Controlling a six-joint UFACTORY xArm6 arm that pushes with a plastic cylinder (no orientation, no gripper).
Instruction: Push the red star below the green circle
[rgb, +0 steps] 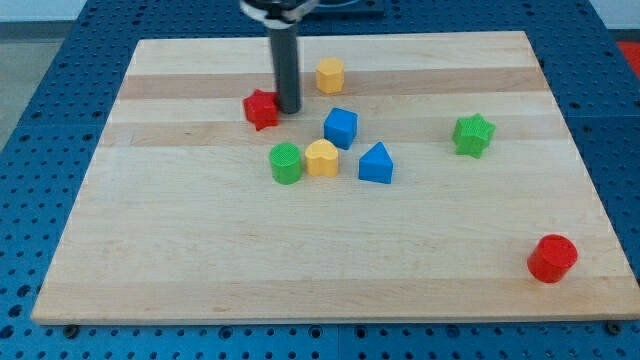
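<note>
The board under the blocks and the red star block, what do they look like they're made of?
The pale wooden board looks like wood: joined planks with lengthwise grain, smooth, low sheen. The red star block looks like matte plastic, evenly coloured; possibly painted wood, the picture leaves that open. My tip sits against the star's side toward the view's right.

The board (330, 270) is being lit evenly and brightly from above; only faint, short shadows are being cast, and slight overall softness is being shown.
</note>
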